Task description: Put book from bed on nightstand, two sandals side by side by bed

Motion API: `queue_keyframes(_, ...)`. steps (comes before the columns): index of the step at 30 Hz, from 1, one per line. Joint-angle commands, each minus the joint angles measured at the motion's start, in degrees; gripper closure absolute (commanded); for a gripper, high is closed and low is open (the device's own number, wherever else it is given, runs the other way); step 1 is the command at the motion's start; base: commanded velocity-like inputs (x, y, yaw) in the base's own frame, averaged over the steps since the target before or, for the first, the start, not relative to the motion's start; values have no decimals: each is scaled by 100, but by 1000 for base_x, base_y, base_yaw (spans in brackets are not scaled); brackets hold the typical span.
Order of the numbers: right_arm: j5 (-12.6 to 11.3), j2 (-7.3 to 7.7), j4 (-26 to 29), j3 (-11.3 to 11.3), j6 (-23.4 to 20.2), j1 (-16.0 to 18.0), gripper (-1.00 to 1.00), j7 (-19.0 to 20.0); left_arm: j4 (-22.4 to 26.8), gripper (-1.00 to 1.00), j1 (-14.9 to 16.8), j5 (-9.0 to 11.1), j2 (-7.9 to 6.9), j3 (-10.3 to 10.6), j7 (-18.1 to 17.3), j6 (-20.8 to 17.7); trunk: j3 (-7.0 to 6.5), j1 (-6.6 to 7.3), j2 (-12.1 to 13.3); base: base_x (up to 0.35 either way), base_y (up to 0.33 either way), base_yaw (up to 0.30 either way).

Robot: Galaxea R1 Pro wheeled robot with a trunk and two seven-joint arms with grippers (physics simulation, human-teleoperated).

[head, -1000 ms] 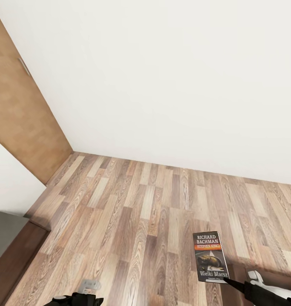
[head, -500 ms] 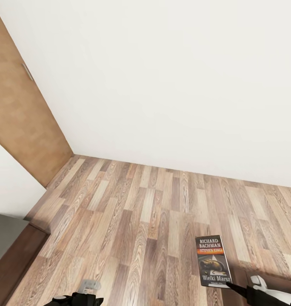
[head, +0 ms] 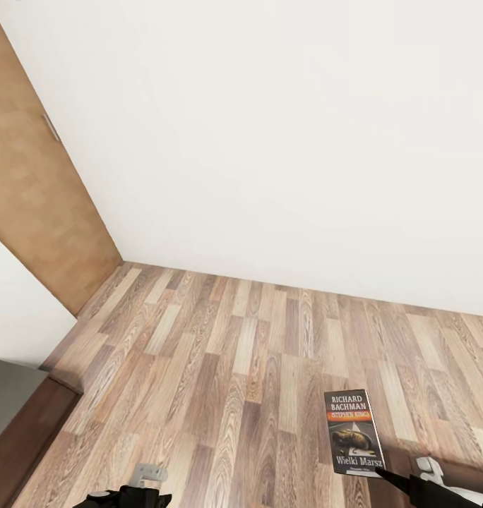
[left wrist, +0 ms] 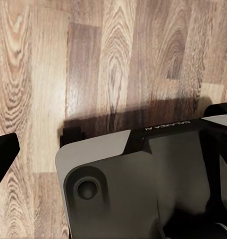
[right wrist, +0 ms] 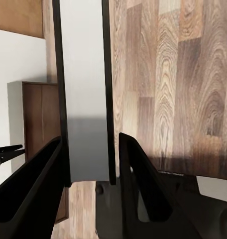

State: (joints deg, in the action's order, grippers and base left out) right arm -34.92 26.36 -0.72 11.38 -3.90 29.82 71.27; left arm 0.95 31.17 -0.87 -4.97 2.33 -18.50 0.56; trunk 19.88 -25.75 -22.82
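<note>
Running from a plain white wall (head: 284, 141) toward the robot, the wood-plank floor (head: 220, 360) has mixed pale and dark boards; a tan wooden door (head: 37, 204) stands where the wall meets the left side, and near it a dark brown nightstand has a grey top (head: 5, 391). Away from the door, the book (head: 352, 432) is held cover-up above the floor, dark with white "RICHARD BACHMAN", an orange strip and "Wielki Marsz". The right gripper (right wrist: 88, 164) is clamped on its lower edge, fingers (right wrist: 138, 184) either side. The left gripper (head: 132, 496) is parted.
</note>
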Motion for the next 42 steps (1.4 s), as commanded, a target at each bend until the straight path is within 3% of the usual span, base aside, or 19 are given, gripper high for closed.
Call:
queue_keyframes(1,-59,1,-8,48,-41,6,100,21,1,-100,3,-9,-3,22,-14,6,-1,-3,-9,0,0,0)
queue_keyframes(32,-59,1,-14,40,-32,6,100,12,1,-100,3,-9,-3,23,-20,6,-289,-3,-9,0,0,0)
queue_keyframes(42,-59,1,-11,40,-32,6,100,-444,1,-100,3,-9,-1,21,-21,6,-382,-3,-9,0,0,0)
